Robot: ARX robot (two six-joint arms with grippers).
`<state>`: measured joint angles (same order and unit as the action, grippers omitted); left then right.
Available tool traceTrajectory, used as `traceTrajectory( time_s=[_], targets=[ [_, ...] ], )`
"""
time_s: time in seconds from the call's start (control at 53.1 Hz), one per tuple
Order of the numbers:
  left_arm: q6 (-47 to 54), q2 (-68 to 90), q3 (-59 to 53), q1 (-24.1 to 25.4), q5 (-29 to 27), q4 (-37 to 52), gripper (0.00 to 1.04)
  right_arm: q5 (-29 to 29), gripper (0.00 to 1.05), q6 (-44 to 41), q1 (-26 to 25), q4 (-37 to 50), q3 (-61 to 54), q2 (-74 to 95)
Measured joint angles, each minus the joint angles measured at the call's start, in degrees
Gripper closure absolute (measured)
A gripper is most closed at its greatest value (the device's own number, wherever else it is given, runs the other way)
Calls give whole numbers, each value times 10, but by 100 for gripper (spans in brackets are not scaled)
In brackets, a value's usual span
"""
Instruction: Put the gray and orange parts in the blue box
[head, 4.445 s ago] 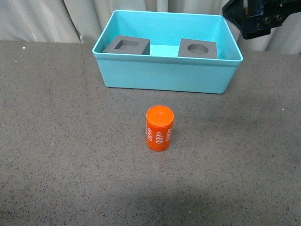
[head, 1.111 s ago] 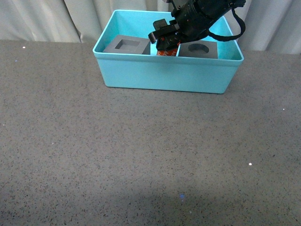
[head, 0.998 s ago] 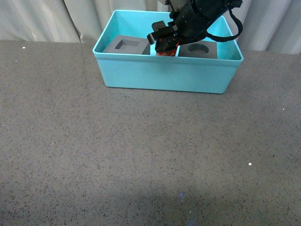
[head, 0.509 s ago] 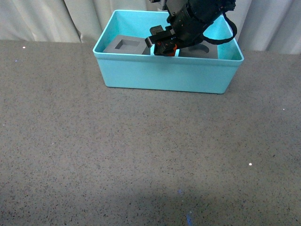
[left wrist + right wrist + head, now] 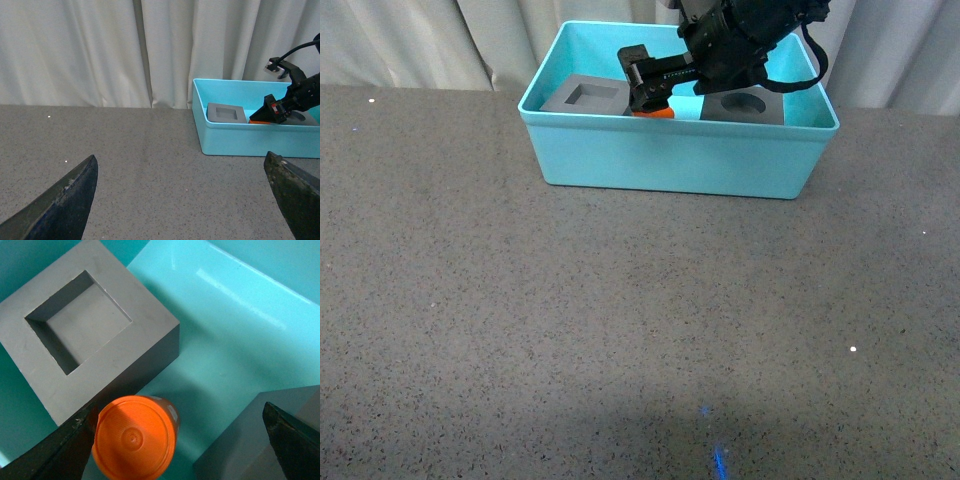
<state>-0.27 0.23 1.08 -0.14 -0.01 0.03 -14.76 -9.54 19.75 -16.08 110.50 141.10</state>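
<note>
Speckled gray desk (image 5: 620, 330), blue box (image 5: 670, 160) at far edge. Right gripper (image 5: 650, 85) spread wide inside it; right wrist view shows orange cylinder (image 5: 134, 436) released, upright between square-recess cube (image 5: 85, 335) and second cube (image 5: 740, 103). Left gripper (image 5: 180, 200) open, well apart.

**Surfaces and finishes**

We are looking at a blue box (image 5: 670, 160) of smooth plastic, its inner floor catching soft sheen in the right wrist view. The gray cube with the square recess (image 5: 85, 347) is showing a matt, faintly grainy face, and so is the gray cube with the round recess (image 5: 741, 105). The orange cylinder (image 5: 134, 436) is reading as smooth plastic with a dull gloss. The table (image 5: 620, 330) is appearing rough and speckled, like stone. Pale cloth curtains (image 5: 100, 50) are hanging in soft folds.
</note>
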Motion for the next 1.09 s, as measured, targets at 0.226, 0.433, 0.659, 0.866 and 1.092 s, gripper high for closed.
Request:
traceTrajectory(
  time_s=[0.226, 0.433, 0.659, 0.866, 1.092],
  targets=[
    [0, 0, 0, 0, 0, 0, 7, -1, 10, 24, -10, 87, -115, -102],
    [0, 0, 0, 0, 0, 0, 7, 133, 10, 78, -22, 275, -280, -239],
    [0, 0, 0, 0, 0, 0, 7, 233, 10, 118, -31, 443, -465, -382],
    [0, 0, 0, 0, 0, 0, 7, 398, 10, 173, -35, 428, -640, -510],
    [0, 0, 0, 0, 0, 0, 7, 412, 17, 122, -43, 620, -792, -578]
  ],
)
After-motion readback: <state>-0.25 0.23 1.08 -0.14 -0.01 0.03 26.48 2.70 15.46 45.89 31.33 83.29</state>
